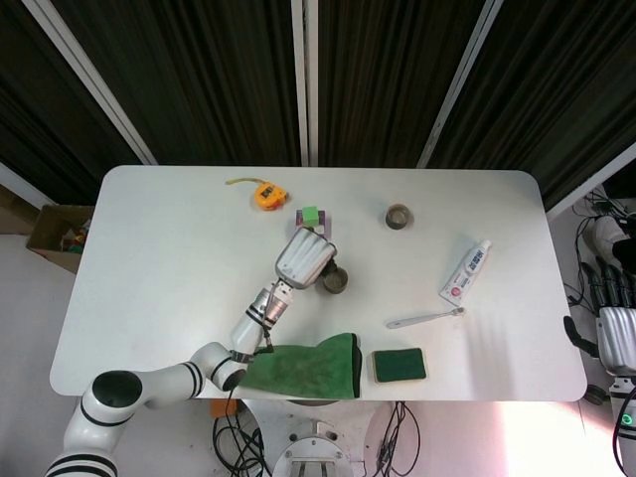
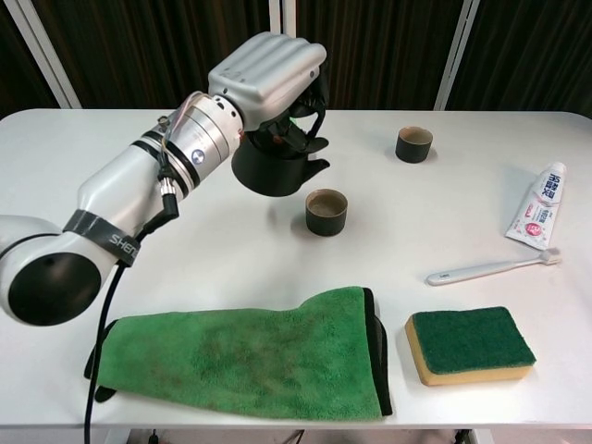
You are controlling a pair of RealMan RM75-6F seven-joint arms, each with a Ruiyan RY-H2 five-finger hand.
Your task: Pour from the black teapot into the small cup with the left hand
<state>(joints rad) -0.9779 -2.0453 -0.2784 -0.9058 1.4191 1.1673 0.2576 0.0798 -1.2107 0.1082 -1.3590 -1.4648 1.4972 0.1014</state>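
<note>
Left hand (image 2: 268,79) grips black teapot (image 2: 273,166) beside small cup (image 2: 326,211), green cloth (image 2: 250,351) nearby.

- The left hand (image 2: 268,76) grips the black teapot (image 2: 274,166), fingers curled over its top, held above the table (image 2: 231,250).
- The left arm slants up toward the teapot.
- The right hand (image 1: 618,336) hangs beyond the table's right edge, holding nothing.

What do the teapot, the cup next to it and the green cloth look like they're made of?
Black teapot: likely ceramic or cast iron, matte dark with little glare; held in the left robot hand.
Small cup: probably glazed stoneware, dull olive wall with a paler rim.
Green cloth: microfibre or terry, fuzzy pile with soft folds.
</note>
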